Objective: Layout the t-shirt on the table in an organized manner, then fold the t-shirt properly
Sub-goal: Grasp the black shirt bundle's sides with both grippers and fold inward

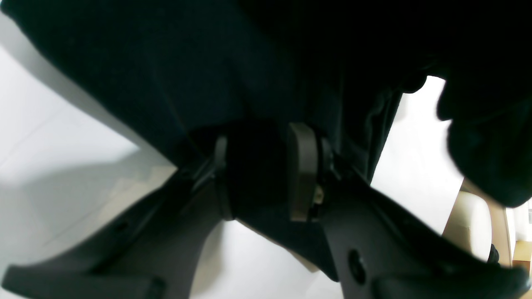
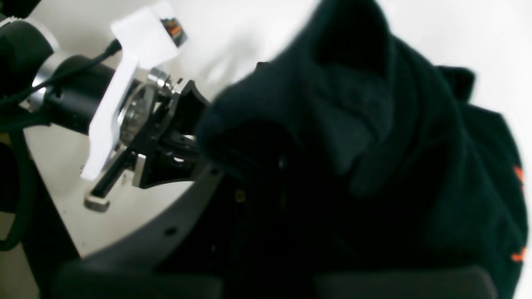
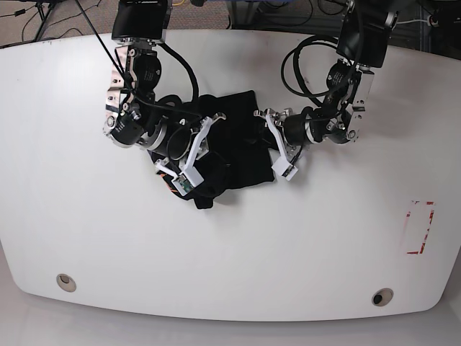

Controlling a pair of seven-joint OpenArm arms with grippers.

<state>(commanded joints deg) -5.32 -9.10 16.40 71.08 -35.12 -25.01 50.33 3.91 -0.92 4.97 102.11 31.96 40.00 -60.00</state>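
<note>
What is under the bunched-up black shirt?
Under the crumpled black cloth t-shirt lies the big white smooth table, visible all around it. The left hand pinches a fold. The right hand is covered by cloth, and so is most of the print.

The right claw (image 2: 266, 182) is buried in blurred shirt (image 2: 374, 145) folds; the shirt's print (image 3: 175, 189) barely peeks out at the far right.

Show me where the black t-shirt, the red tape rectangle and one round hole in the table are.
t-shirt (image 3: 241, 140): base view, bare cloth between the arms.
red tape rectangle (image 3: 420, 228): base view, its middle.
round hole (image 3: 65, 281): base view, its centre.
</note>
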